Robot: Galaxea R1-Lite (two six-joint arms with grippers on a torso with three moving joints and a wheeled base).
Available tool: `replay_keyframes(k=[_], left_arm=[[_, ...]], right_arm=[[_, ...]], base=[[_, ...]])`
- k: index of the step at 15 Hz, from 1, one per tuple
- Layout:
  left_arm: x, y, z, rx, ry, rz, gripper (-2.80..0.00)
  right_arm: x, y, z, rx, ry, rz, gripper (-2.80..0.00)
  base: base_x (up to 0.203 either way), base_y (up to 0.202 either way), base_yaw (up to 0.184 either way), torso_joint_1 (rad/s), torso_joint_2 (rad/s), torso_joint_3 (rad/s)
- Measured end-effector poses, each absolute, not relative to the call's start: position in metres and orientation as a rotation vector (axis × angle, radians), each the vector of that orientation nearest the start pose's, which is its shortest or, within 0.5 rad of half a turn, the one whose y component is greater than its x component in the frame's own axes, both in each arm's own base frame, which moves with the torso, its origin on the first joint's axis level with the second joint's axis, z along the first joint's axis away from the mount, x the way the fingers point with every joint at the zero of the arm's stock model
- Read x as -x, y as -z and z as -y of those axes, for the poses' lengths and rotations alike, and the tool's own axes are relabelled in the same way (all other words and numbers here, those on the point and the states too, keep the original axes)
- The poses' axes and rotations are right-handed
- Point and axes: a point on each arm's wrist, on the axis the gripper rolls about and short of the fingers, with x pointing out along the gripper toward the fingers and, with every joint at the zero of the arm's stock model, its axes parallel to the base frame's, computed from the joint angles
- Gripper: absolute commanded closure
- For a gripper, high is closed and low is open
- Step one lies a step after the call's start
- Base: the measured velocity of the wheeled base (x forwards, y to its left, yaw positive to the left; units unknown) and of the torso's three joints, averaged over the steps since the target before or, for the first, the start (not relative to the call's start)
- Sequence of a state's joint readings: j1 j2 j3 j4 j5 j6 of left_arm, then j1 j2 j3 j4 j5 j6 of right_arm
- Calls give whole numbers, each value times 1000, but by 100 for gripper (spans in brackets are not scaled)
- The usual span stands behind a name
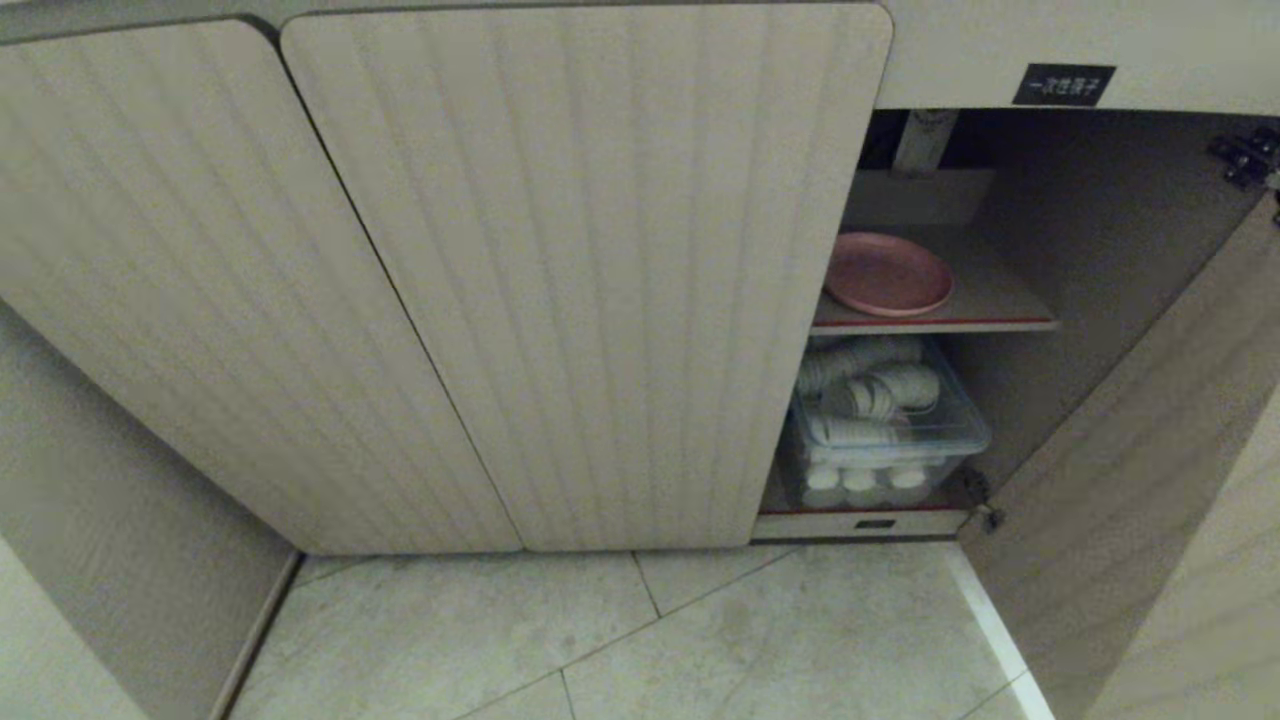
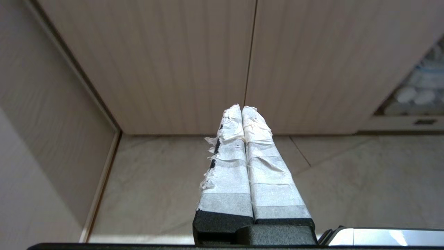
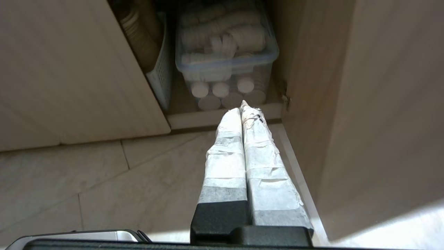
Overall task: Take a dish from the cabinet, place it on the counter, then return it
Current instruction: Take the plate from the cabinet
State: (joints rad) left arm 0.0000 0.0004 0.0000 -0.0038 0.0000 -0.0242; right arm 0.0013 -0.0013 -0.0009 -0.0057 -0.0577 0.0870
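- Your left end effector [image 2: 241, 108] is closed on nothing, its taped fingers [image 2: 229, 166] pressed together, hanging above the tiled floor [image 2: 166, 180].
- Ahead of it you face two closed fluted doors [image 2: 194, 62] of the cabinet [image 1: 560, 280], with the seam between them just beyond the tips.
- Your right end effector [image 3: 241, 106] is likewise closed and empty, fingers [image 3: 260, 163] touching, also above the floor.
- Just past its tips you see the cabinet's bottom ledge [image 3: 222, 118], and behind that a clear plastic bin [image 3: 227, 62] packed with white cups.
- Beside the bin, away from the open door, stands a white slotted basket [image 3: 161, 81].
- The open door [image 3: 347, 104] stands just to the outer side of your right end effector.
- Farther up and deeper in, you find the dish [image 1: 888, 273], a pink plate lying flat on the red-edged inner shelf [image 1: 1000, 300], above the bin and well apart from both end effectors.
- A small black label [image 1: 1063, 84] sits on the panel above the opening.
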Motion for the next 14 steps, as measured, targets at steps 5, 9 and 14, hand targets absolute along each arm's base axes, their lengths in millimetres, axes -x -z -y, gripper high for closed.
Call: replay_keyframes(k=[5, 9, 14], left_arm=[[23, -76, 0, 24, 0, 4, 0], [23, -76, 0, 24, 0, 4, 0], [23, -76, 0, 23, 0, 3, 0]], right_arm=[[23, -76, 1, -87, 56, 10, 0], [23, -76, 1, -87, 57, 10, 0], [23, -76, 1, -87, 56, 10, 0]], base=[[194, 0, 1, 5, 1, 3], [196, 0, 2, 3, 0, 1], [143, 0, 1, 2, 2, 2]])
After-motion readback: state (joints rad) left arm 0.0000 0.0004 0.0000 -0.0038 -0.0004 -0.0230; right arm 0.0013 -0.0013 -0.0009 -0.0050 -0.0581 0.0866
